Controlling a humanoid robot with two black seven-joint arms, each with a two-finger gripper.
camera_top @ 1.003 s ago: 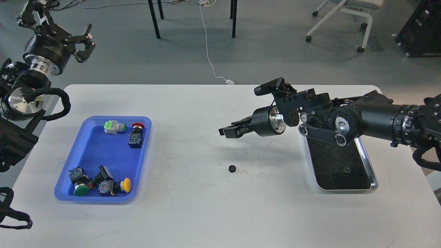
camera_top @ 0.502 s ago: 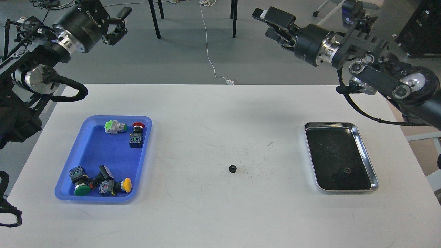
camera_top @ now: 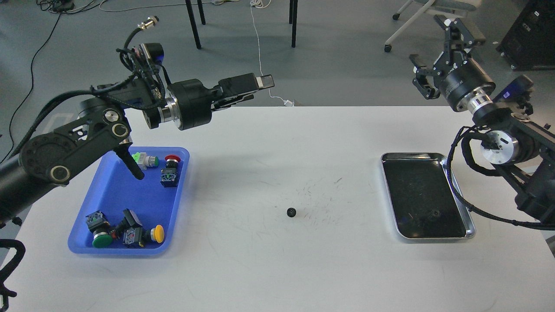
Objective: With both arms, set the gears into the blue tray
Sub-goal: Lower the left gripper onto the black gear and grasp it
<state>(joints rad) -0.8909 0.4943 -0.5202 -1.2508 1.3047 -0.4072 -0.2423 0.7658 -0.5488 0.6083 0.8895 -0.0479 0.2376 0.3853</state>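
Observation:
One small black gear (camera_top: 291, 212) lies on the white table (camera_top: 277, 268) near its middle. Another gear (camera_top: 435, 212) rests on the dark inside of the steel tray (camera_top: 470, 225) at the right. At the left stands the blue tray (camera_top: 125, 195), holding several push-button switches and no gear that I can see. My left gripper (camera_top: 262, 89) hovers over the table's back edge, pointing right, its fingers wide open and holding nothing. My right gripper (camera_top: 435, 50) is raised beyond the table's back right corner, open and empty. Both grippers are far from the gears.
Push-button switches with a red cap (camera_top: 173, 158), a green cap (camera_top: 100, 240) and a yellow cap (camera_top: 159, 233) lie in the blue tray. My left forearm (camera_top: 73, 147) hangs over the tray's back left corner. Chair legs and a white cable (camera_top: 260, 52) are on the floor behind.
My left arm has swung down and to the right, and its gripper now points across the table's back edge. My right arm has pulled back to the far right, gripper raised.

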